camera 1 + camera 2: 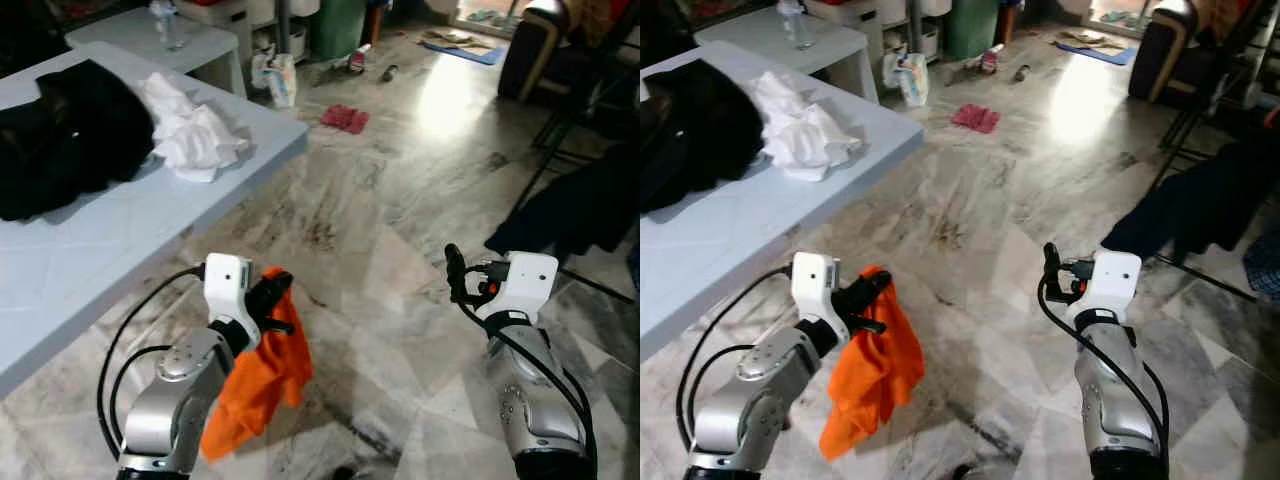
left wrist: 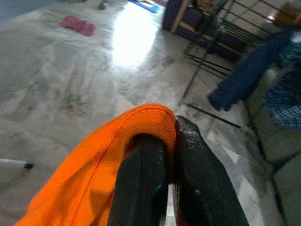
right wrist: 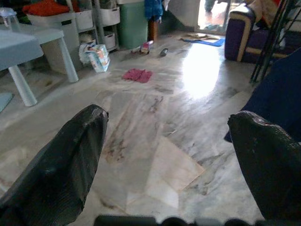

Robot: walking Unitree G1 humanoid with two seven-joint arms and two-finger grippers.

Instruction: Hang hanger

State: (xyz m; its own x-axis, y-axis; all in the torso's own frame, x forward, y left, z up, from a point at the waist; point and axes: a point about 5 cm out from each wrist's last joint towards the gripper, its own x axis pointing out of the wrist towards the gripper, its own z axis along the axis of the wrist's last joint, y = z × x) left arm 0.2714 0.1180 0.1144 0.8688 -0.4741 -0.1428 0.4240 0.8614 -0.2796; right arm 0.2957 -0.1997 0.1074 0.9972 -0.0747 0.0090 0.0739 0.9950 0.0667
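Pinching an orange cloth (image 1: 258, 385) beside the light-blue table (image 1: 120, 240), the left gripper (image 1: 272, 300) is clamped; the right gripper (image 3: 169, 155) is spread, farther from the table.

Clothes (image 1: 75, 135) on table (image 1: 120, 240) at left; hanging garment (image 1: 585, 205) far right.

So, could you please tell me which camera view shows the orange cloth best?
The left eye view: the orange cloth hangs whole from the left gripper. The right eye view matches; the left wrist view shows just its pinched fold.
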